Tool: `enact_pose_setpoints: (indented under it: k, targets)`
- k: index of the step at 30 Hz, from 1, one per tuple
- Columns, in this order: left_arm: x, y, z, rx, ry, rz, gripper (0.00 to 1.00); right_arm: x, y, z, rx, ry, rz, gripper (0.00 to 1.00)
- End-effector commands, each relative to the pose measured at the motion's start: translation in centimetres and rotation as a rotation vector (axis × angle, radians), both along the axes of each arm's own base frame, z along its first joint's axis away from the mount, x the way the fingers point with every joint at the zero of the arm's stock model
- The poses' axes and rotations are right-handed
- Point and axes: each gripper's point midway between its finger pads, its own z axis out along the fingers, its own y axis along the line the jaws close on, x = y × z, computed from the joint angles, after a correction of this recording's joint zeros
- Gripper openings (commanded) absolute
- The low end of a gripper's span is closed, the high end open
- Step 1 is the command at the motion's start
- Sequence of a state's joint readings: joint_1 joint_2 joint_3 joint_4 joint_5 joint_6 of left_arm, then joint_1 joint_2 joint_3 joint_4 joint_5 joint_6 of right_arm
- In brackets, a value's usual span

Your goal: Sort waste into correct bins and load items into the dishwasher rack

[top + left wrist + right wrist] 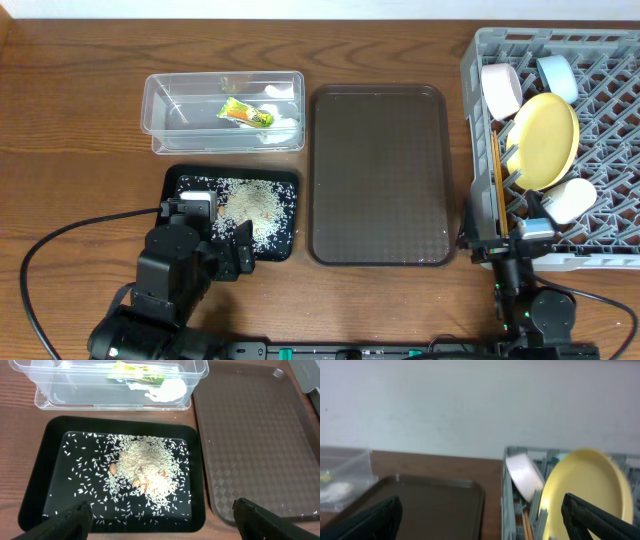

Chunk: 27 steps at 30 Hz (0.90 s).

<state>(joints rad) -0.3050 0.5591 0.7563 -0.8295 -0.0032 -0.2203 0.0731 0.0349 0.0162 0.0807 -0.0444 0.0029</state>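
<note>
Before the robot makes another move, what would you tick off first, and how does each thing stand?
1. Snack wrapper and white scraps in the clear tub: ok.
2. Rice grains in the black tray: ok.
3. Yellow plate, white-pink bowl, blue bowl and white cup in the rack: ok.
4. Chopsticks in the rack: ok, at its left edge; whether both are there, cannot tell.
5. Brown serving tray free of leftovers: ok.
6. Left gripper and right gripper open, holding nothing: ok.
</note>
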Motion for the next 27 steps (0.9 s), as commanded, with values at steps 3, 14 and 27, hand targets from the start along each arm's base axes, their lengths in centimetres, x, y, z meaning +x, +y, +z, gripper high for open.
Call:
enact_pose_setpoints:
  k: [3, 14, 27]
  targets:
    - [0.0, 0.1, -0.2, 0.007, 0.000, 0.001, 0.92, -0.1, -0.3, -1.1, -0.009, 0.030, -0.016, 0.99]
    - [0.0, 0.1, -0.2, 0.008, 0.000, 0.001, 0.92, -0.1, -0.3, -3.7, -0.013, 0.139, -0.014, 0.99]
    - [0.0, 0.1, -0.2, 0.007, 0.000, 0.001, 0.93, -0.1, -0.3, -3.7, -0.013, 0.139, -0.014, 0.99]
